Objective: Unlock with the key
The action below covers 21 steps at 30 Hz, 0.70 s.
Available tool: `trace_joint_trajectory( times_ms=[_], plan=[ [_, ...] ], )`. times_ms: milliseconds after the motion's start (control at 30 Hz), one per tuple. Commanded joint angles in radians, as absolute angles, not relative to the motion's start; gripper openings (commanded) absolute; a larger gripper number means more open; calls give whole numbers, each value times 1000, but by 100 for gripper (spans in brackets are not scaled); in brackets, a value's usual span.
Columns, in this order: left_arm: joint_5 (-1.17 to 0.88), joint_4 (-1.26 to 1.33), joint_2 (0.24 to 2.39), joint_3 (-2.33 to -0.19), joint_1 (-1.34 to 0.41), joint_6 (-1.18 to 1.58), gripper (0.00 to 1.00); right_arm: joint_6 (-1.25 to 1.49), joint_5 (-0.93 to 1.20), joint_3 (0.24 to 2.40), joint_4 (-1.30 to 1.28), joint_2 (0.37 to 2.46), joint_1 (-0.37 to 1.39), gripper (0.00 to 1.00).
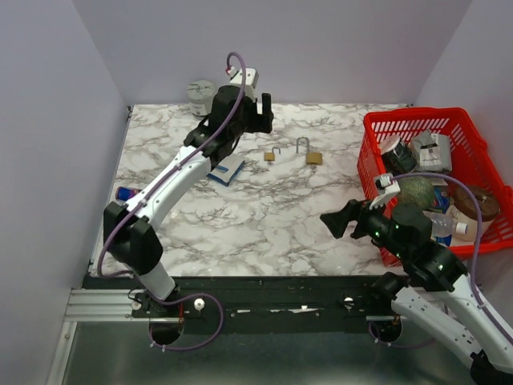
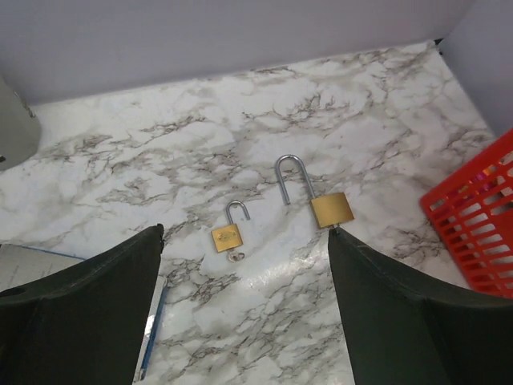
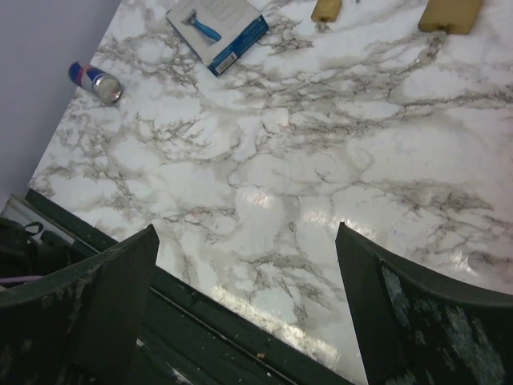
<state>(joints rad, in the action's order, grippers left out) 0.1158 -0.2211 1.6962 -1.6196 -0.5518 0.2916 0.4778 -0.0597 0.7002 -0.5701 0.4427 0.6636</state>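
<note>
right hand [image 3: 247, 233]: nearest thing. Fingers spread wide with nothing between them, hovering over bare table [image 1: 264, 208] just beside the red basket [image 1: 473, 140]. Looks parked out of the way to me.
can [image 3: 96, 81]: lying on its side near the left edge, well apart from the locks. Just clutter.
razor pack [image 1: 227, 170]: flat blue box a bit further in, under the left arm. Not involved.
small padlock [image 2: 228, 236]: flat on the table toward the far side, shackle swung loose. The silvery bit poking out of its bottom is probably the key [image 2: 235, 256].
big padlock [image 2: 332, 209]: just beside the small one, not touching. Its shackle has one leg free too. Can't tell if there's a key in it, since a fingertip covers that end.
left hand [image 2: 246, 233]: furthest out, wide and empty, hanging above both locks.
progress: both shackles look popped, so I'd call the unlocking pretty much done.
</note>
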Motion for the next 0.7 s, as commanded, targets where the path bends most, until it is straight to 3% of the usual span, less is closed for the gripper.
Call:
trace_joint_trajectory(
  times_ms=[0,300,467,667],
  plan=[
    [71,-160,1536,-1458,-548,249,94,414,-92,779,-465,534,657,100],
    [-35,-218,1148,-1123,-420,284,99,399,63,819,-362,655,514,100],
    [-29,-368,1008,-1066,-417,253,99,394,78,796,-356,631,419,100],
    [-15,-333,859,-925,-417,241,99,365,49,762,-347,561,410,100]
  ],
)
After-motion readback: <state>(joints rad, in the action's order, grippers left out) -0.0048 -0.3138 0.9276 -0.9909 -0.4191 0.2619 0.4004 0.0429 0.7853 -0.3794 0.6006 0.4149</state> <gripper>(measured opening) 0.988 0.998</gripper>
